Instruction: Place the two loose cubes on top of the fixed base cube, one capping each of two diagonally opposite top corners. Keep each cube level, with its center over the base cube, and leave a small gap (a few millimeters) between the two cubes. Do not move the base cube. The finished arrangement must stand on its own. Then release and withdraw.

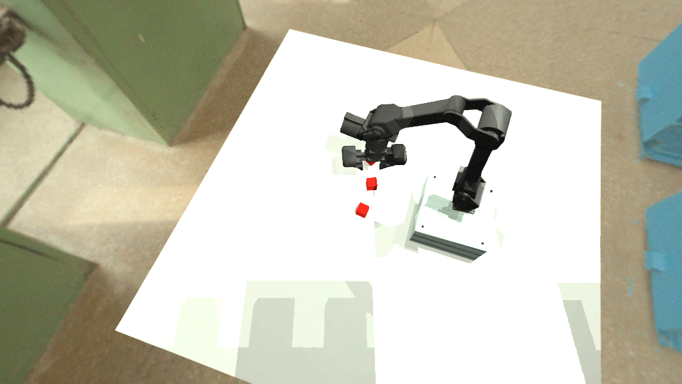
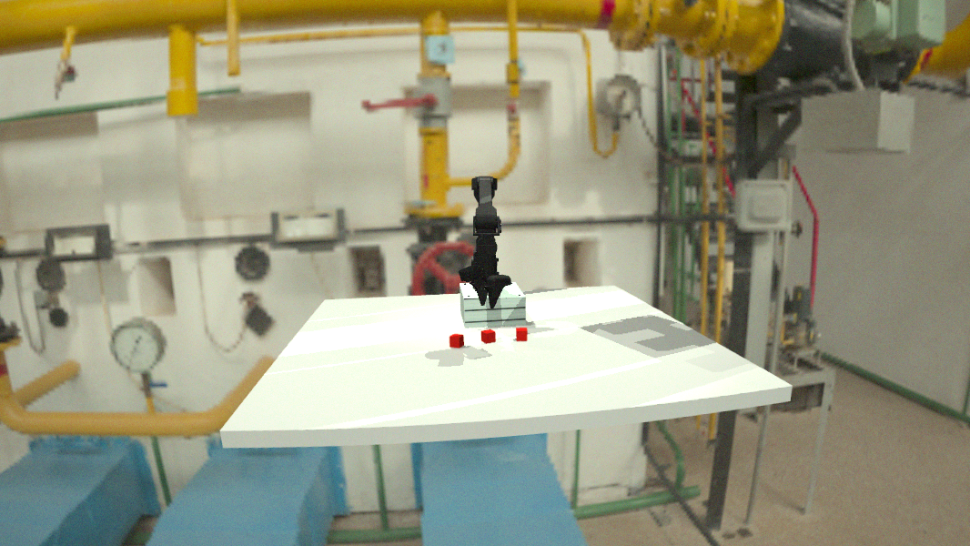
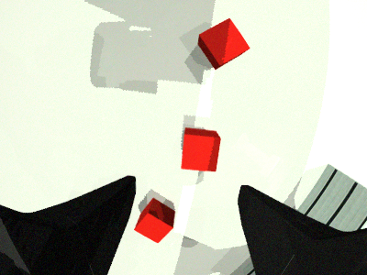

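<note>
Three red cubes stand apart in a loose row on the white table. One cube (image 1: 370, 162) (image 2: 457, 340) (image 3: 234, 46) is at the upper end in the top view, mostly hidden by the gripper. The middle cube (image 1: 372, 184) (image 2: 488, 336) (image 3: 198, 152) has a cube on either side. The third cube (image 1: 362, 209) (image 2: 520, 334) (image 3: 154, 229) is turned relative to the middle one. I cannot tell by looks which is the fixed base. My gripper (image 1: 371, 166) (image 2: 487, 305) (image 3: 188, 189) points down, open and empty, above the cubes without touching them.
The arm's pale box-shaped mount (image 1: 448, 240) (image 2: 493, 316) (image 3: 331, 197) stands on the white table (image 1: 534, 228) (image 2: 379, 407) behind the cube row. The arm reaches over from it. Shadows fall across parts of the table.
</note>
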